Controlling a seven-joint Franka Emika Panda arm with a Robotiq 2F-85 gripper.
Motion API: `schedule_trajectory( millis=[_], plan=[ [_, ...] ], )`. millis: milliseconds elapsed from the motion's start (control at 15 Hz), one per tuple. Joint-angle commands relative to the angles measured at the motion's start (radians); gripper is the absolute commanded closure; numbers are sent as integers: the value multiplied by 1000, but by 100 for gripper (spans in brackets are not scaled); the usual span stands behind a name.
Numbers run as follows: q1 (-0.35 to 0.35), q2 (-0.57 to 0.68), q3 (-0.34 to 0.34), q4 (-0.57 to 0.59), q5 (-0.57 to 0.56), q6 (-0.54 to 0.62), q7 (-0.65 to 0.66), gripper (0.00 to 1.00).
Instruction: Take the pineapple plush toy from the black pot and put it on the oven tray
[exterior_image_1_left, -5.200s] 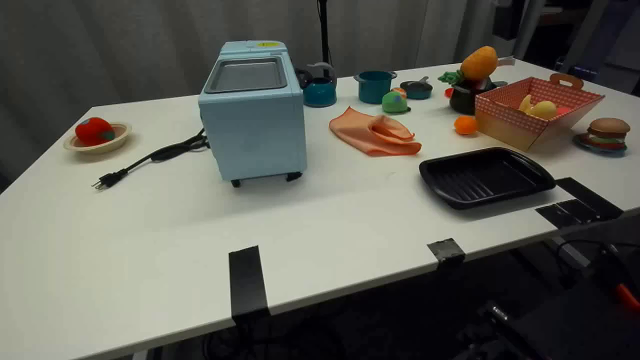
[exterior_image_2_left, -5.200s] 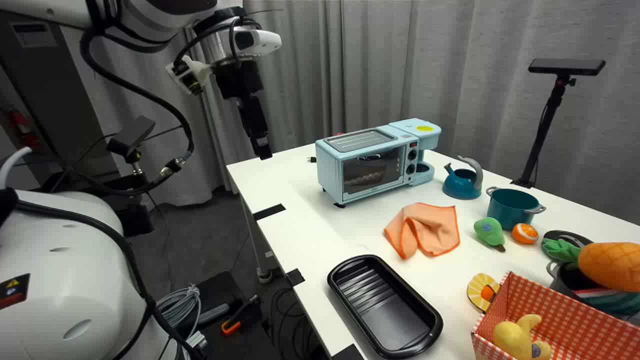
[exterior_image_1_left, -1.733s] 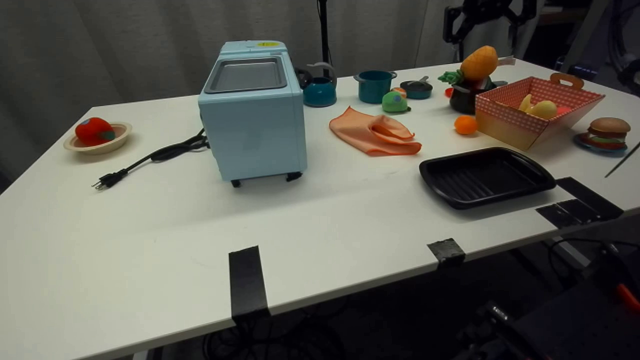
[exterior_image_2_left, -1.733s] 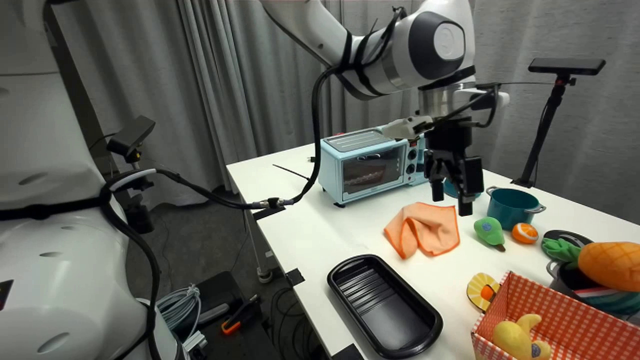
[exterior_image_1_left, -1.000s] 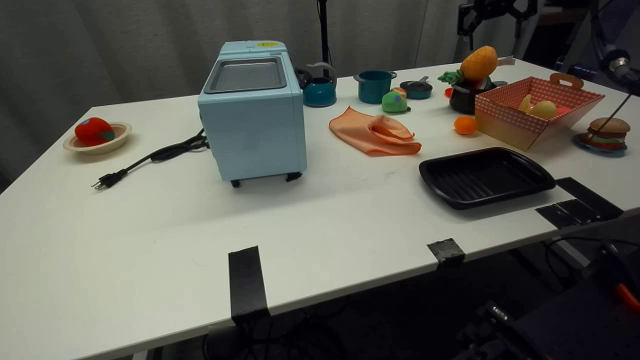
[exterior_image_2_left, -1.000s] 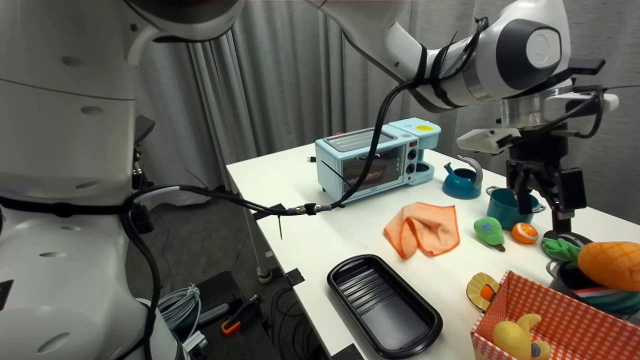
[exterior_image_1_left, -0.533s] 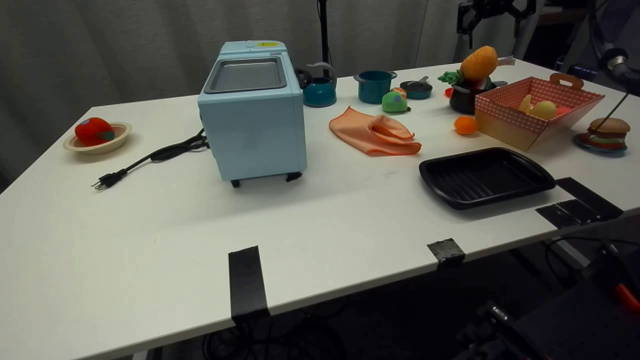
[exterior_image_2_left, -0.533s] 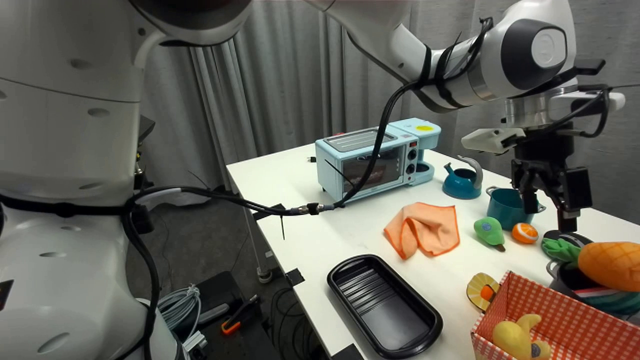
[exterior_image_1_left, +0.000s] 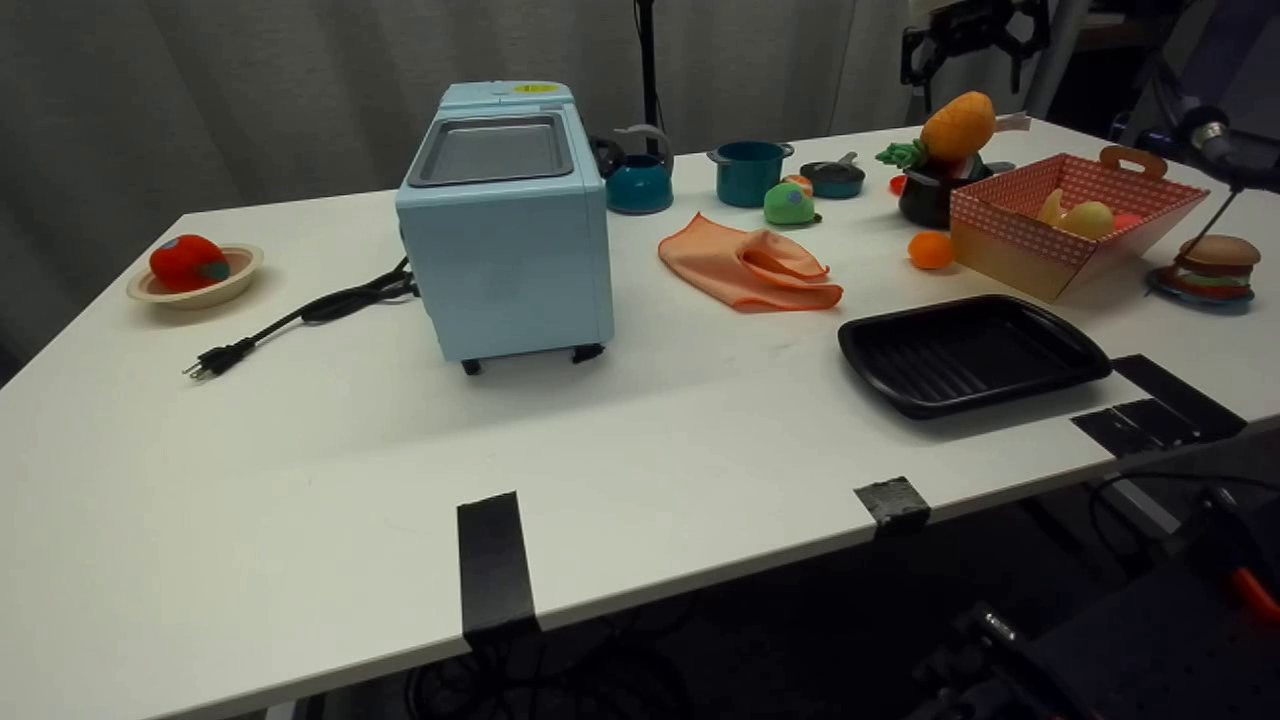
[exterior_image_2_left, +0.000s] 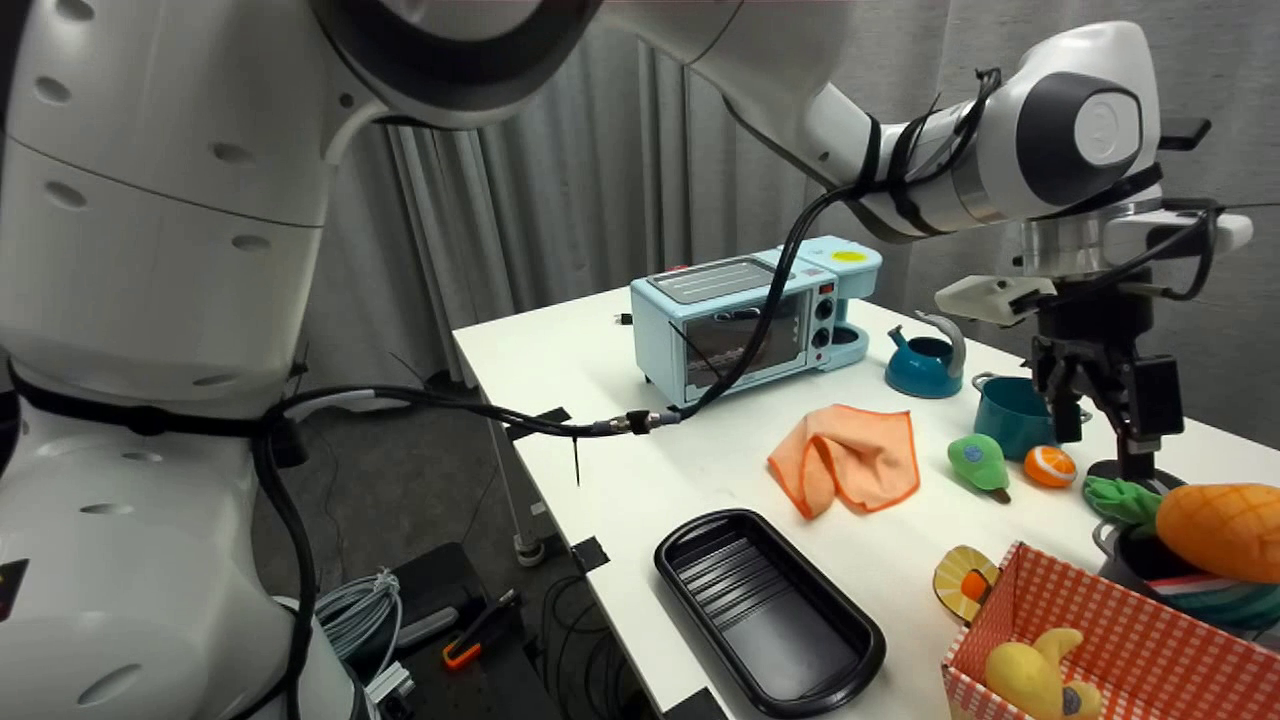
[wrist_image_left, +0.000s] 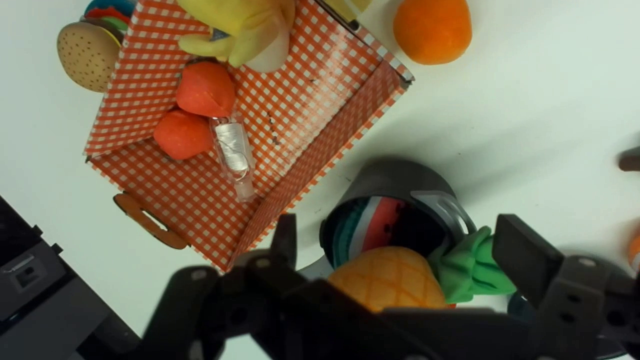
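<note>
White tabletop, plush pineapple, ribbed tray.

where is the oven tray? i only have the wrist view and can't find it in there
Observer: In both exterior views the oven tray lies on the white table, close to an edge.
Operator: ok and how high does the pineapple plush toy sit, hard to judge from overhead
Observer: In an exterior view, its orange body rises above the rim of the black pot.
Operator: got it, anything near the oven tray i'd miss
Observer: Yes, an orange cloth lies rumpled on the table, apart from the oven tray.
</note>
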Motion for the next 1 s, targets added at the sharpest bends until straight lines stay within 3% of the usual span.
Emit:
schedule_trajectory(
  millis=[0, 467, 933],
  plan=[
    [-1, 120, -28, 172, 49, -81, 26, 0],
    [-32, 304, -62, 425, 99, -193, 69, 0],
    [-80, 421, -62, 593, 145, -168, 123, 0]
  ],
)
